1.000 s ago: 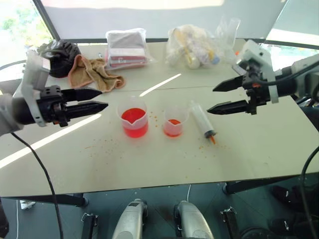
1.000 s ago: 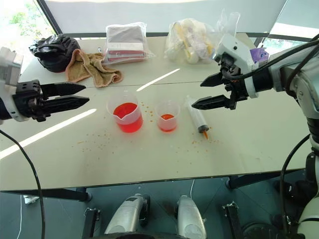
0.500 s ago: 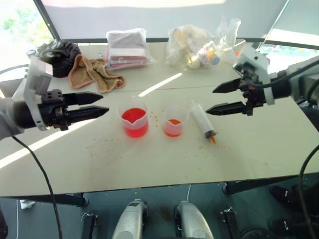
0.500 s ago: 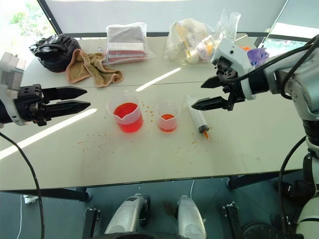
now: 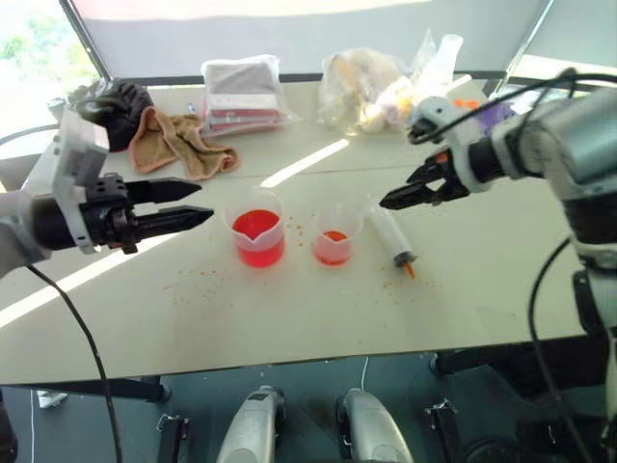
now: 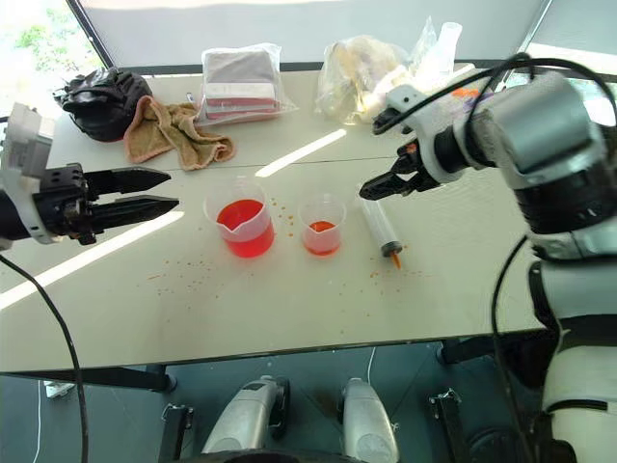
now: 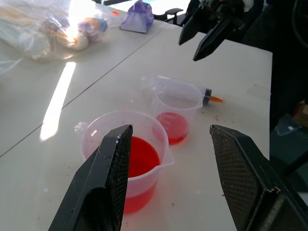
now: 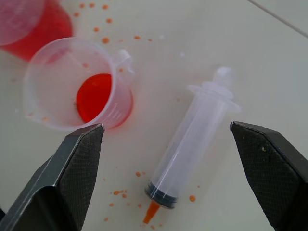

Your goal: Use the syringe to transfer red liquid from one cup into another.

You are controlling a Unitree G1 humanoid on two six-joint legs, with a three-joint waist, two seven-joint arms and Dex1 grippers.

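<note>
Right gripper has swung in and tipped downward since a second ago, now poised just above the plunger end of the large clear plastic syringe with orange tip; fingers spread wide, grasping nothing, not touching it. In the right wrist view the syringe lies between the two black fingers. Syringe lies flat on the pale tabletop, orange tip toward the robot, just right of the smaller clear plastic cup, apart from it. That cup holds a shallow layer of translucent red liquid. Left of it, near but not touching, stands the wider clear spouted beaker, about half full of the same red. Orange-red droplets speckle the table around both cups and by the syringe tip.

Left gripper unchanged, hovering level left of the beaker, well apart, fingers parted and empty. Nothing sits between the right gripper and the syringe.

Far side of table: crumpled tan cloth, black bundle, clear bag with folded pink and white contents, clear bag of mixed pale items, small purple object.
</note>
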